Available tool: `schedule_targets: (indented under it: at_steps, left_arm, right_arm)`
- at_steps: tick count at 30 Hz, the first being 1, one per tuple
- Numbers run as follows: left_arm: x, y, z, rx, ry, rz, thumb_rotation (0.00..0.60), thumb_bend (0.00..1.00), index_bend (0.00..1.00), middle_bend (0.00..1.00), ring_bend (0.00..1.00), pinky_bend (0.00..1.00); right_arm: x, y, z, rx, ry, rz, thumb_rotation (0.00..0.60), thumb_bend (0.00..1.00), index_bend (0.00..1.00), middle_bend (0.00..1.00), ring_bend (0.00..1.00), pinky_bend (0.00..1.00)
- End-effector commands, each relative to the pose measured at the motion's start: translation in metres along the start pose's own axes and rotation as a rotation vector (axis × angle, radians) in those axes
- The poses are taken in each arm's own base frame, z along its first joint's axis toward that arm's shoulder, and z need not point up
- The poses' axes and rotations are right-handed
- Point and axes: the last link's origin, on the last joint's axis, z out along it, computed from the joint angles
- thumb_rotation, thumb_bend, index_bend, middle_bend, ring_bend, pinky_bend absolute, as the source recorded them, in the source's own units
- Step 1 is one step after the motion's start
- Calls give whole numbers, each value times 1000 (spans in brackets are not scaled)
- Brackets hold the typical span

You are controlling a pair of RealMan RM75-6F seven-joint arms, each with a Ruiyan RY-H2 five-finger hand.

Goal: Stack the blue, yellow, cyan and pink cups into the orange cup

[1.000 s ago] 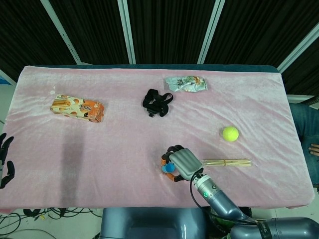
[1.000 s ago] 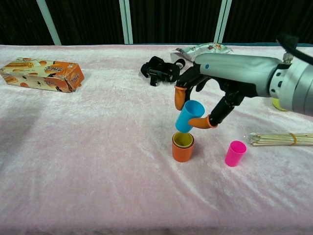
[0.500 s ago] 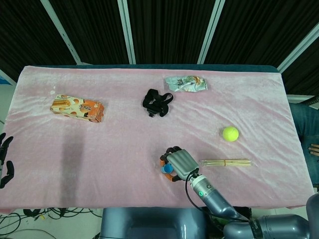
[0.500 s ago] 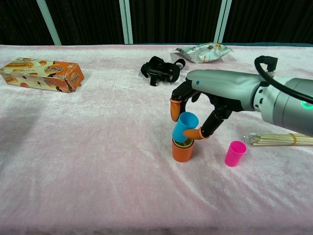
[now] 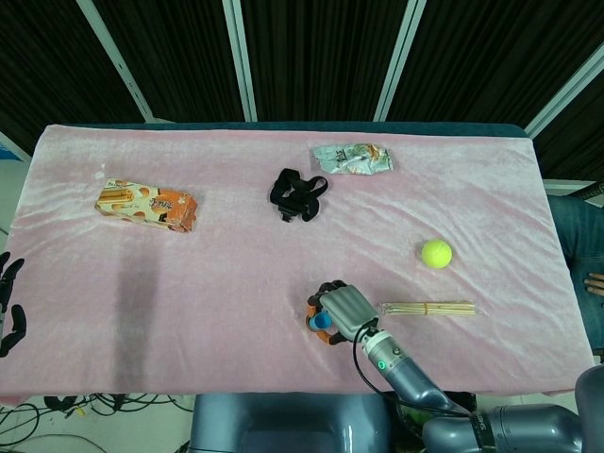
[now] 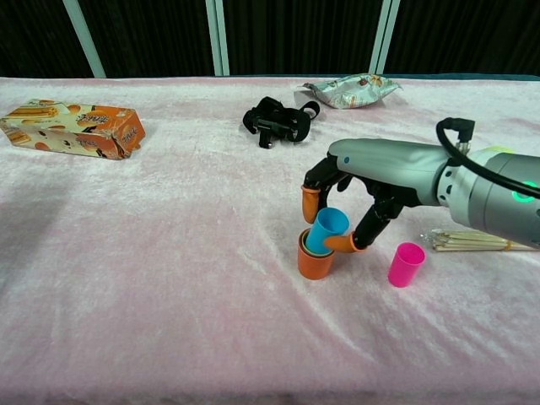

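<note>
At the table's near edge, the right hand, pinching the cyan cup, has lowered it partway into the orange cup; pink cup remains.

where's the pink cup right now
In the chest view the pink cup stands upright on the cloth, right of the orange cup, near the skewer bundle.

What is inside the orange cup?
The cyan cup, tilted, pinched by the right robot hand, sits in the orange cup. The rim of a yellow cup shows around it.
</note>
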Motion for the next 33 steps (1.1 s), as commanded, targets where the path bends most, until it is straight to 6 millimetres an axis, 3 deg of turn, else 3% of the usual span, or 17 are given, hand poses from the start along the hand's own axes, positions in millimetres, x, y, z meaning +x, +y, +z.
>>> schedule_targets:
  at_steps: [1,5,15,16,21,26,33]
  left_arm:
    - [0,0,0,0,-1,1,600,686,86,18,0,31]
    - [0,0,0,0,-2,-1,600,683,86,18,0,31]
    - [-1,1,0,1,0,3,600,683,86,18,0,31]
    - [-1,1,0,-1,-1,3,600,682,86,18,0,31]
    - [-1,2,0,-2,-2,5,600,682,86,18,0,31]
    - [-1,2,-1,-3,-3,8,600,682,86,18,0,31]
    - [-1,2,-1,-2,-3,9,600,682,86,18,0,31]
  right_arm:
    - [-2,3,0,-6,-6,-16,600,278,348,274,176,203]
    - [-2,6,-1,-20,-14,-22,600,255,220,175,155,203]
    - [17,14,-25,-43,44,-16,600,248,209,176,155,202]
    - [16,22,-39,-73,36,-17,600,248,209,179,155,203]
    - [5,30,-64,-99,10,-9,600,248,209,182,155,202]
    - [-12,35,-73,-103,7,6,600,249,213,206,155,202]
    - [-26,42,-68,-110,32,-13,600,250,245,247,155,203]
